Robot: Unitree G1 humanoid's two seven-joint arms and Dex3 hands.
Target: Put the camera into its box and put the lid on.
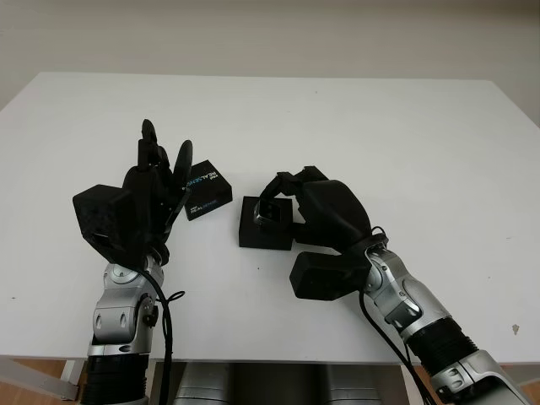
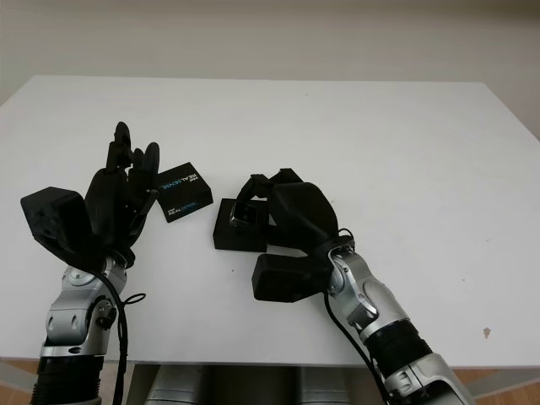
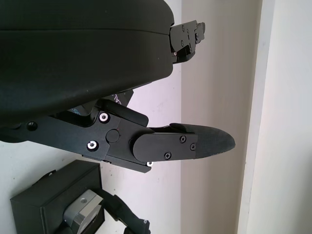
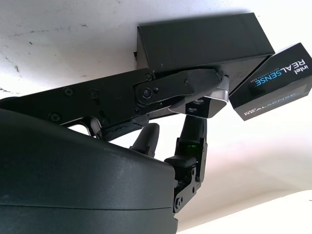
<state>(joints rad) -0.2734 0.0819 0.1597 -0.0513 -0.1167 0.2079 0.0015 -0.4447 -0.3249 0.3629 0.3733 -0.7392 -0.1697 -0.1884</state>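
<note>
The open black box (image 1: 253,232) stands on the white table (image 1: 380,135) near the middle. My right hand (image 1: 274,201) is shut on the small silver camera (image 1: 268,216), holding it right at the box's opening; the right wrist view shows the camera (image 4: 208,105) pinched between fingers against the box (image 4: 204,41). I cannot tell whether the camera touches the box's inside. The black lid (image 1: 206,191), printed with REALSENSE, lies just left of the box. My left hand (image 1: 162,169) is raised beside the lid, open and holding nothing.
The table's far edge meets a pale wall. Bare tabletop stretches behind and to the right of the box. The left wrist view shows the box (image 3: 44,209) and the camera (image 3: 82,215) below the left hand's finger (image 3: 185,144).
</note>
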